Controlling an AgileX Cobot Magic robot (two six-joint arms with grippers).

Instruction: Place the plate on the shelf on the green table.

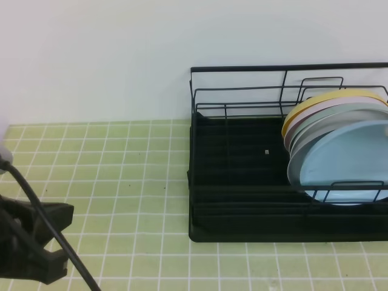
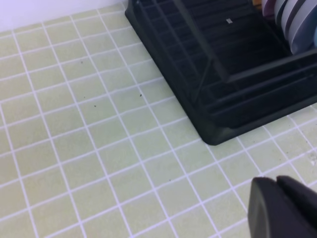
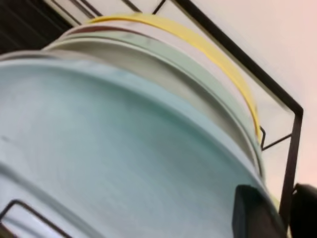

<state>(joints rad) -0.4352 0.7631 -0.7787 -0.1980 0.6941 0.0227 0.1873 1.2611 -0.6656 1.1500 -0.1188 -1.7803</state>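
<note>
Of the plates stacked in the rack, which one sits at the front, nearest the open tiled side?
The light-blue plate, leaning in the black wire rack. The yellow plate is rearmost, with pale ones between them; only the blue one's whole face shows.

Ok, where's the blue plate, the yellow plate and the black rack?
blue plate (image 1: pixel 354 154), exterior high view, middle of its face.
yellow plate (image 1: pixel 332 97), exterior high view, top rim.
black rack (image 1: pixel 236 182), exterior high view, bare tray base.

The left arm (image 1: pixel 27 242) is lying low at the near left edge of the exterior view, dark and cabled. The left pincer (image 2: pixel 282 206) is sitting closed, its fingers pressed together. The right pincer (image 3: pixel 275 213) is showing two dark fingertips (image 3: pixel 252 213) with a gap between them.
</note>
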